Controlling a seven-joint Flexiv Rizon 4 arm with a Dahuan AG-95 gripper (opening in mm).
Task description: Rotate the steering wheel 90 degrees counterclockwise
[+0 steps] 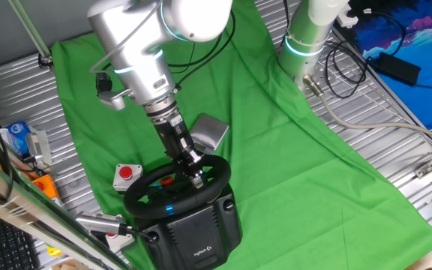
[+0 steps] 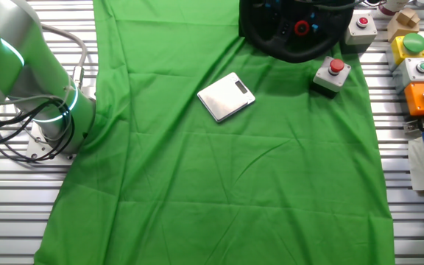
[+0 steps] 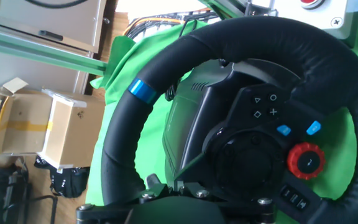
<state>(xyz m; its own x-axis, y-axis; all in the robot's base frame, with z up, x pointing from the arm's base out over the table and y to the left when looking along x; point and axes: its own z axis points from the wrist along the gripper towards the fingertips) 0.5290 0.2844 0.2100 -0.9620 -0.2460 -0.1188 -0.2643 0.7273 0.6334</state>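
Note:
The black steering wheel (image 1: 142, 193) sits on its bulky black base (image 1: 201, 234) with a white logo, at the near edge of the green cloth. In the hand view the wheel's rim (image 3: 120, 140) fills the frame, with a blue marker (image 3: 138, 89) at upper left and red and blue hub buttons at right. My gripper (image 1: 195, 178) reaches down onto the far right part of the rim. In the hand view the rim runs straight under my gripper (image 3: 178, 188), and the jaws look closed around it. The other fixed view shows only part of the wheel (image 2: 271, 43) at the top edge.
A small red push-button on a white box (image 1: 126, 175) stands just left of the wheel and also shows in the other fixed view (image 2: 335, 69). A grey metal box (image 1: 211, 133) lies behind the wheel. Several more button boxes (image 2: 418, 66) line the table's edge. Cables lie by the arm's base (image 1: 306, 41).

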